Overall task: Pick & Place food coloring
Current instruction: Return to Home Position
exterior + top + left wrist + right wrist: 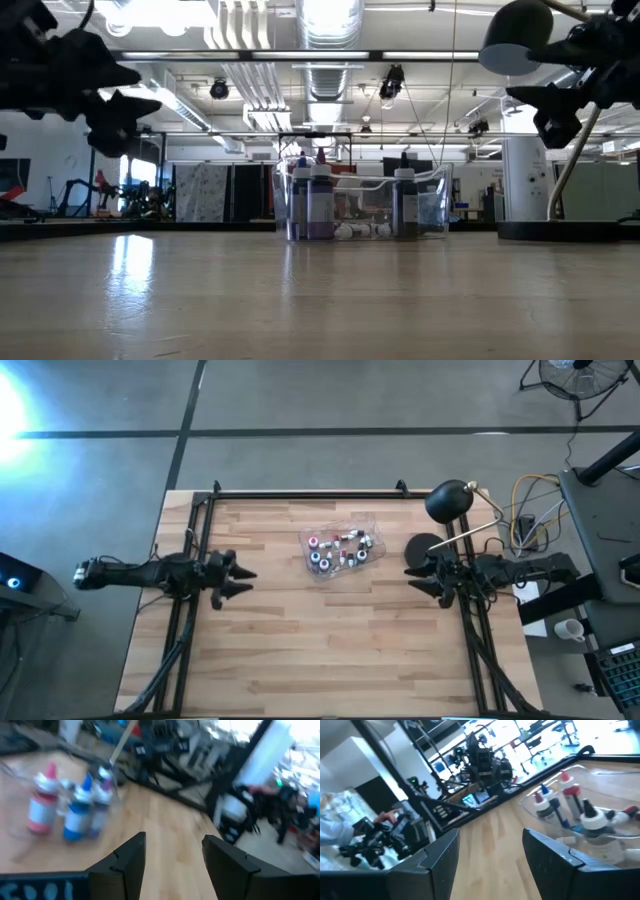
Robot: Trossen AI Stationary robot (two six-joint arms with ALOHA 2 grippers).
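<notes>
Wooden table (pixel 300 650) carries the clear tub (pixel 378 532), and from above every food coloring bottle (pixel 338 550) in sight sits inside it. None lies loose, so the placing looks finished. The left gripper (pixel 243 580) and the right gripper (pixel 410 578) hang well apart from the tub, one on each side. At table height, bottles stand and lie within the tub's walls. Each wrist view shows that arm's own fingers partly open with nothing between them. Only parking the arms seems left.

Two dark jointed arms (pixel 150 573), angular black fingers (pixel 127 865).
</notes>
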